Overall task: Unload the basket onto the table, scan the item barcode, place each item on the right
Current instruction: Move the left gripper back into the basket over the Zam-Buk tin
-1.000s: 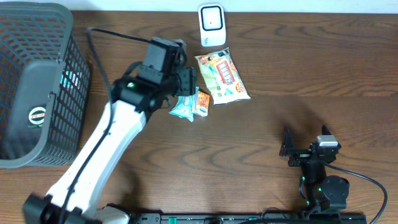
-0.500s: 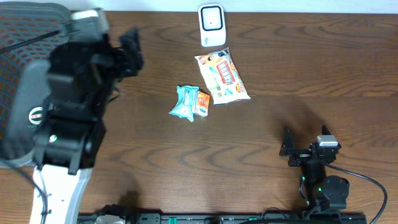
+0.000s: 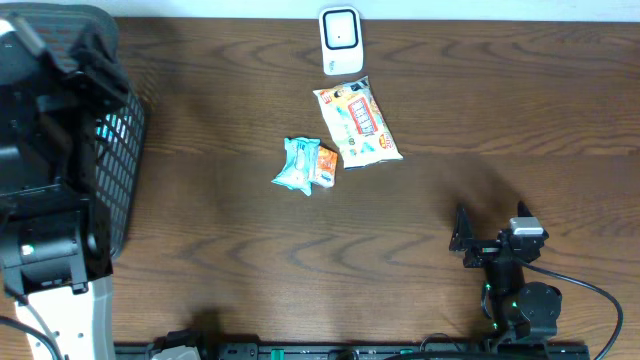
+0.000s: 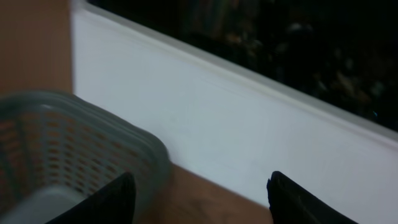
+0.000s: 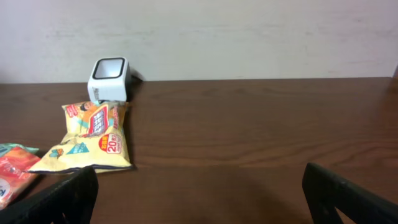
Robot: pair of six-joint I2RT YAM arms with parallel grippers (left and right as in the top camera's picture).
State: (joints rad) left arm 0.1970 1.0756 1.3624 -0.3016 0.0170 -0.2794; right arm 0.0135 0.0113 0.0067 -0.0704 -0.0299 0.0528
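Note:
The white barcode scanner stands at the table's far edge, also in the right wrist view as the scanner. In front of it lies a yellow snack bag, with a teal packet and an orange packet beside it. My left arm is raised at the far left over the basket. The left gripper is open and holds nothing, facing the wall. My right gripper rests open and empty near the front right, well short of the yellow bag.
A grey mesh basket fills the left end of the table, and its rim shows in the left wrist view. A white wall runs behind the table's far edge. A cable trails from the right arm's base.
My left arm has swung from over the teal and orange packets to the far left above the basket, holding nothing. The packets and the right arm have not moved.

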